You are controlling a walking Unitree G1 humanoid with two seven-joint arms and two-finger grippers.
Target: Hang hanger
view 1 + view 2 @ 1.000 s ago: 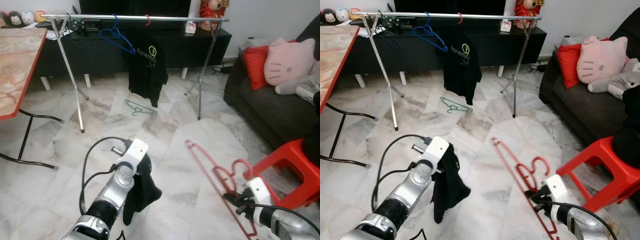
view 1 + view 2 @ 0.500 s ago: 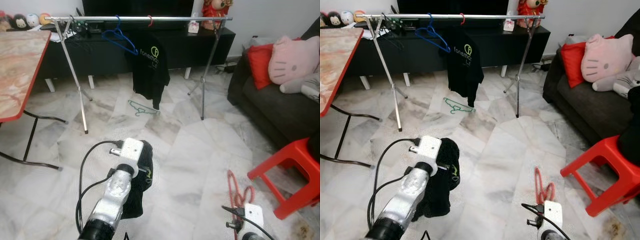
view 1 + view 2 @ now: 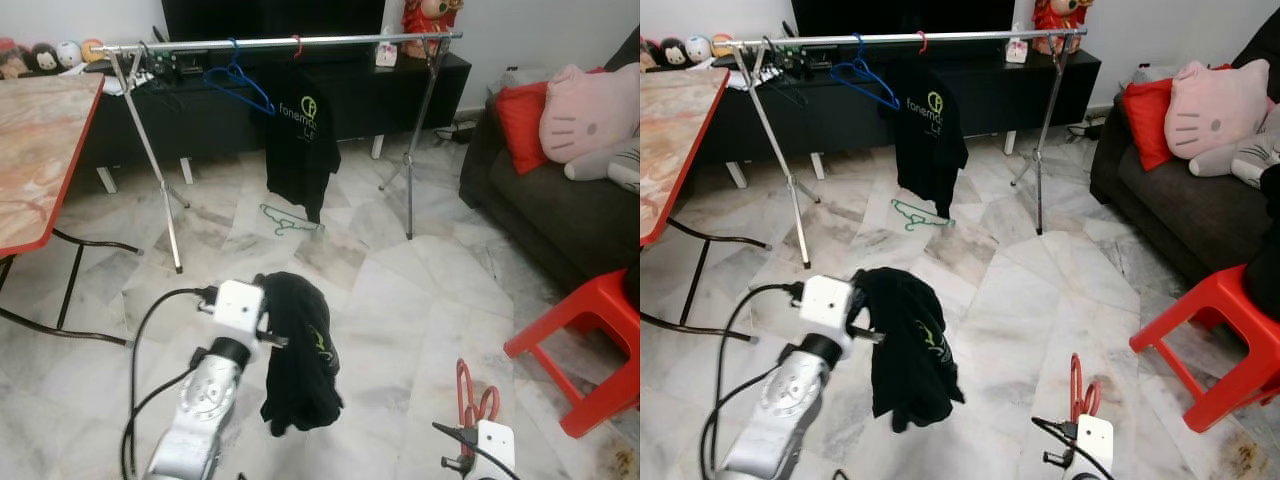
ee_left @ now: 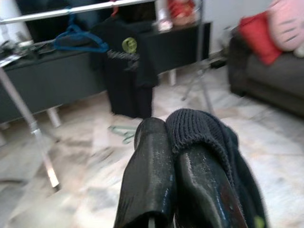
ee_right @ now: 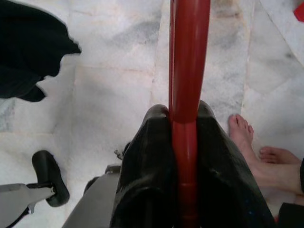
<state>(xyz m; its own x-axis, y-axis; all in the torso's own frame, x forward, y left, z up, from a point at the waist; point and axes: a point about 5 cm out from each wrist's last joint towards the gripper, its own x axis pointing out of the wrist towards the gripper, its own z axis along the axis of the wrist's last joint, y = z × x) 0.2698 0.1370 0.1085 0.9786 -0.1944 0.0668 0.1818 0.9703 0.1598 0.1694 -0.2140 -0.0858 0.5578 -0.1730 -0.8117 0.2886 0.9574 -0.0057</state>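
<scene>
Left tool (image 4: pixel 173 142): fingers pressed together on the collar of a black T-shirt (image 3: pixel 298 350), which hangs limp from the grip above the marble floor (image 3: pixel 400 290), forward of the robot's left side. Beyond it, the clothes rail (image 3: pixel 280 42) crosses the far end of the room; a blue hanger (image 3: pixel 238 82) hangs towards its left end, a second black T-shirt (image 3: pixel 298 140) near its middle on a red hook, and the right half of the bar is bare. A green hanger (image 3: pixel 285 222) lies on the floor beneath the rail. Right tool (image 5: pixel 183 142): pinching the shaft of the red hanger (image 3: pixel 472 395), held low on the robot's right with its hook upward. A person's bare feet (image 5: pixel 259 159) stand just beside that arm. Assessment: the shirt appears not yet dressed on the hanger. Recommended: bring the hanger up inside the garment through the hem, seat both shoulders, keep the hook clear of cloth, then approach the bare stretch of rail squarely.
</scene>
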